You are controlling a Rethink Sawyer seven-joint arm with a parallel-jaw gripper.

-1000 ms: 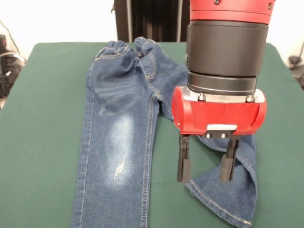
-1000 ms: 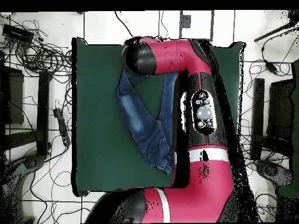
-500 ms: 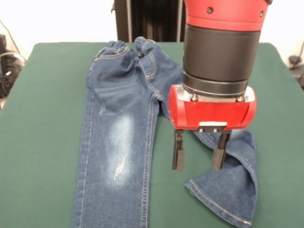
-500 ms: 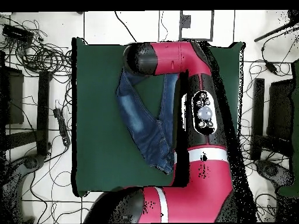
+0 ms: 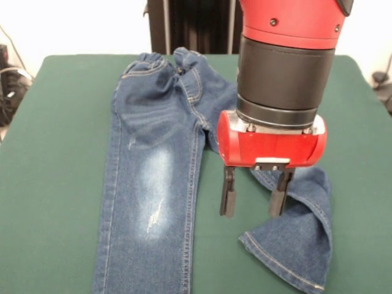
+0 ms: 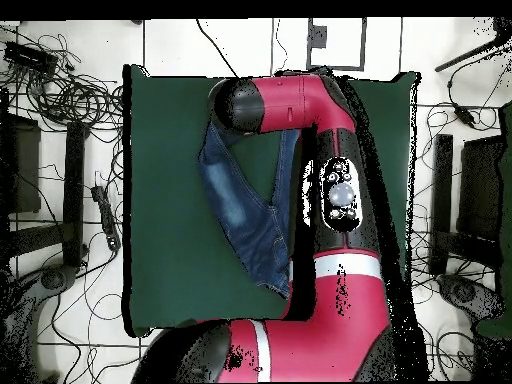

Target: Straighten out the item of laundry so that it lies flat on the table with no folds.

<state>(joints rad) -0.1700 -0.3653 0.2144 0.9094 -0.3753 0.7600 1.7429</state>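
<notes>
The item of laundry, a small pair of blue jeans (image 5: 153,184), lies on the green table (image 5: 55,184). In the front view its left leg lies straight with a faded patch. Its right leg is bent back on itself, and the folded cuff end (image 5: 294,251) lies at the lower right. My gripper (image 5: 251,195) hangs open just above that bent leg, one finger (image 5: 228,196) over bare cloth between the legs and the other over the denim, with nothing held. In the overhead view the jeans (image 6: 240,210) show beside the arm, which hides the gripper.
The red arm (image 6: 335,200) spans the table lengthwise in the overhead view. Cables and dark stands (image 6: 75,190) lie on the floor along both sides of the table. Bare green cloth (image 6: 165,200) stretches beside the jeans.
The gripper has lowered toward the bent leg and shifted slightly left in the front view. It stays open. The jeans have not visibly moved.
</notes>
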